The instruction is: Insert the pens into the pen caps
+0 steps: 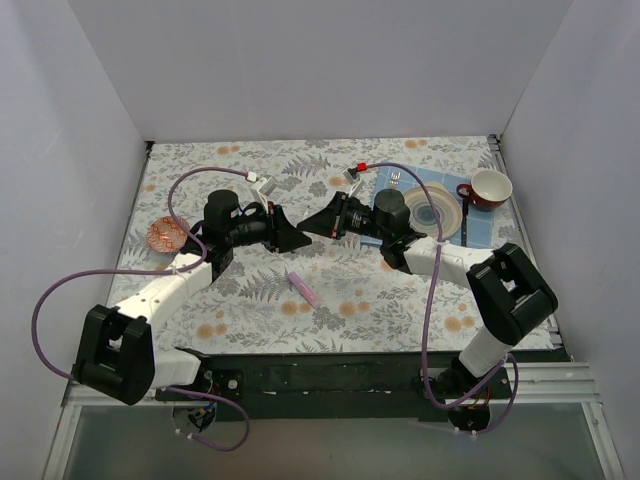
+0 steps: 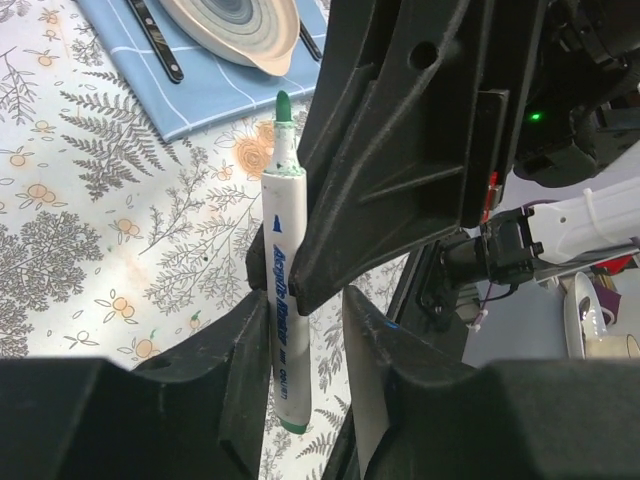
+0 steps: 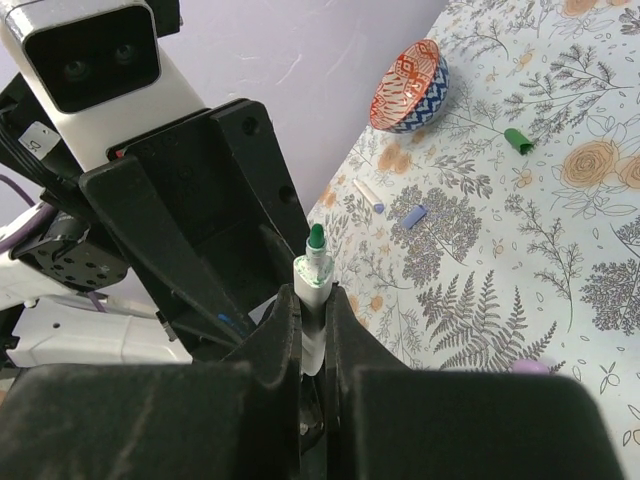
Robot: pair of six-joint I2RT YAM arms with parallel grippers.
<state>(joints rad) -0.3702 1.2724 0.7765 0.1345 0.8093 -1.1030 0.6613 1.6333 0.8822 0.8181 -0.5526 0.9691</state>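
My right gripper [image 3: 312,305] is shut on a white pen with a green tip [image 3: 315,268] and holds it above the table. In the left wrist view this pen [image 2: 283,230] stands between the parted jaws of my left gripper [image 2: 305,330], against its left finger [image 2: 240,350], with a right gripper finger beside it. Both grippers meet mid-table, the left [image 1: 288,237] and the right [image 1: 310,226]. The pink-lilac pen [image 1: 303,288] lies on the cloth in front of them. A green cap [image 3: 517,139] and a lilac cap [image 3: 413,214] lie on the cloth near the bowl.
A patterned bowl [image 1: 165,235] stands at the left. A plate [image 1: 437,215] on a blue napkin [image 1: 470,225] and a red-and-white cup [image 1: 488,187] stand at the back right. A small white stick with a blue end [image 3: 367,195] lies by the lilac cap.
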